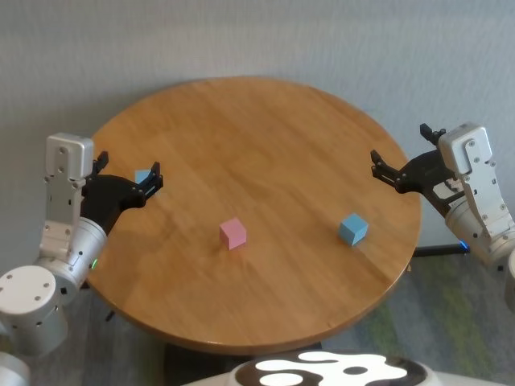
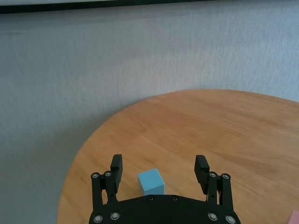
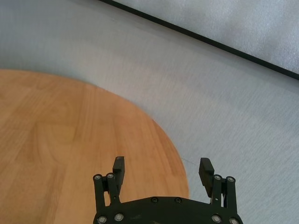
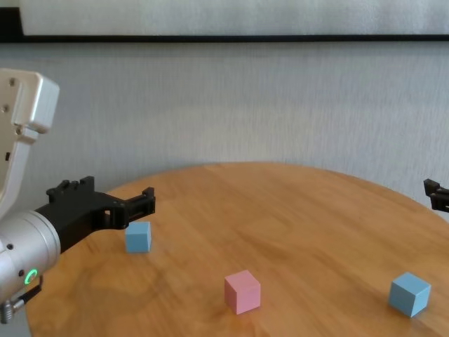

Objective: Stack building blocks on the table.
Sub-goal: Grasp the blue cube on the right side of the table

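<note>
Reaching for the first pick: left gripper [image 2: 159, 170], fingers apart, hovers near the left blue cube [image 2: 151, 181] above the worktop [image 1: 265, 161]. Next: lower, close. Right gripper [image 1: 385, 170] idles spread.

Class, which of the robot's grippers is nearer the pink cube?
Left. The left gripper hovers open left of the pink cube, by a blue cube; the right gripper waits open at the table's right edge, farther off.

A plain indoor room, likely an office or lab: a round wood-grain table [image 1: 265, 137] stands on grey carpet [image 1: 451, 48] against a bare pale wall [image 4: 231, 105] trimmed with a dark strip [image 4: 231, 38]
</note>
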